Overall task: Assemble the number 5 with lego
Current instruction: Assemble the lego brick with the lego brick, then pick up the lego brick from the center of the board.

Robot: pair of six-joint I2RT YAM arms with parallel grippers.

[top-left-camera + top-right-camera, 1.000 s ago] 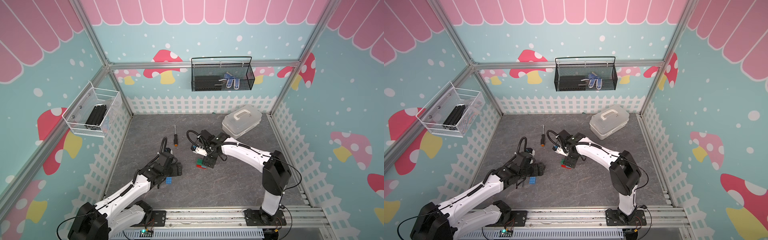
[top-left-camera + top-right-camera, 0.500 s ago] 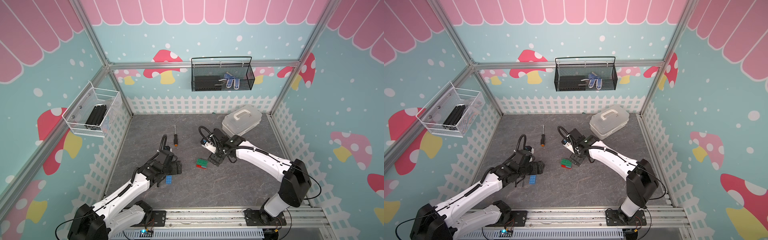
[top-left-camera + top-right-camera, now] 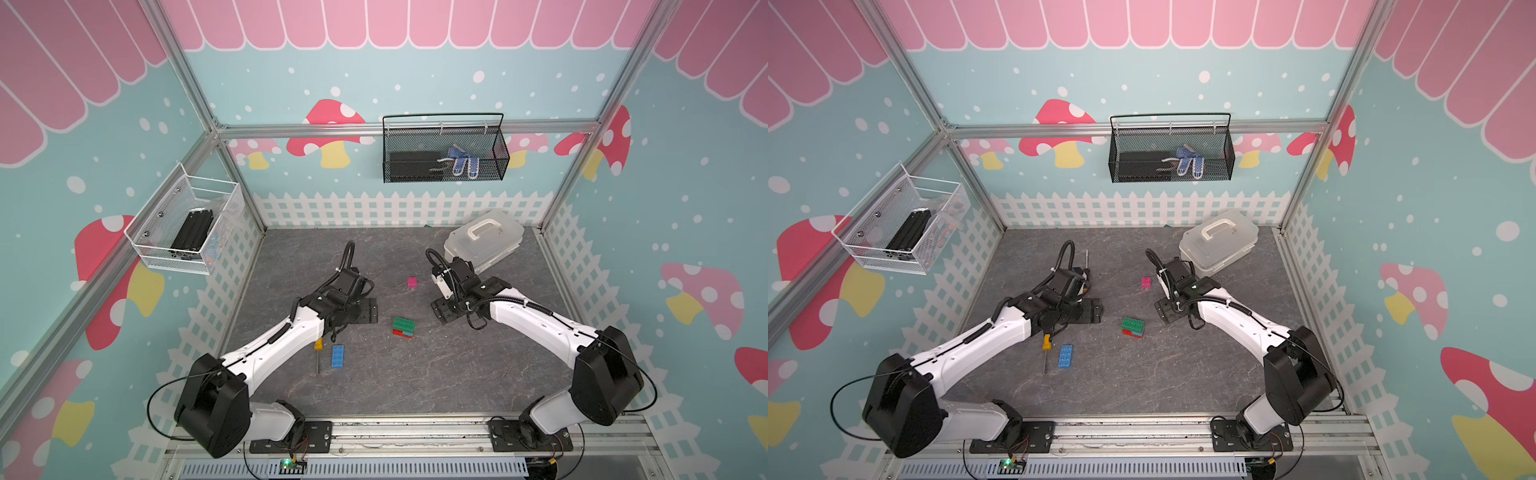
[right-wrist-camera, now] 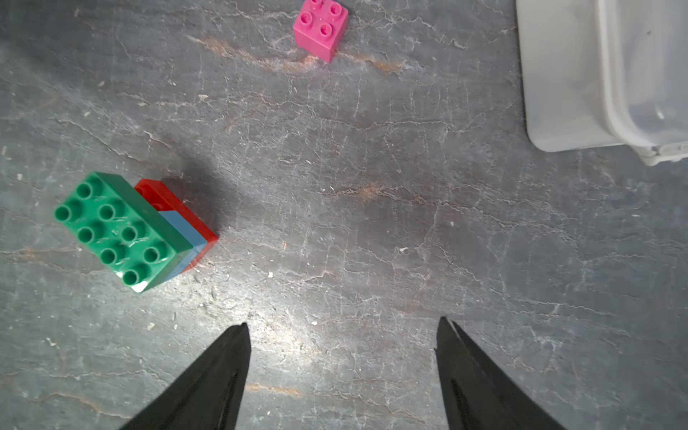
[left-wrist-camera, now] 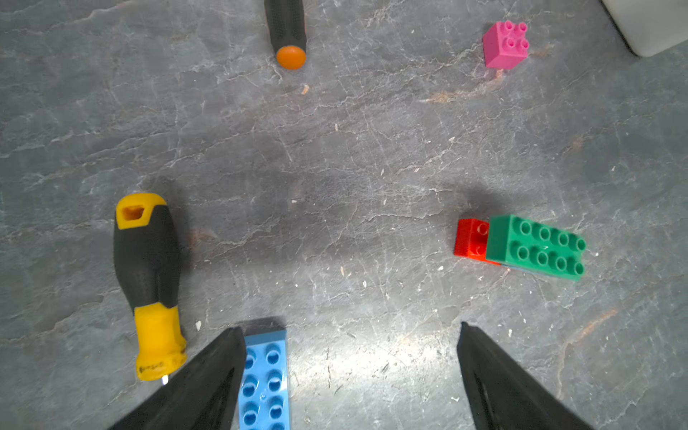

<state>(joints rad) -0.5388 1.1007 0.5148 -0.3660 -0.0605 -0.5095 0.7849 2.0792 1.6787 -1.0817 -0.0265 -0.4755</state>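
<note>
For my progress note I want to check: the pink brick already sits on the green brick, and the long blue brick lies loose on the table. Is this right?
Not quite. The right wrist view shows the pink brick standing alone on the table, apart from the green brick, whose studs are bare. The long blue brick does lie loose on the table.
</note>
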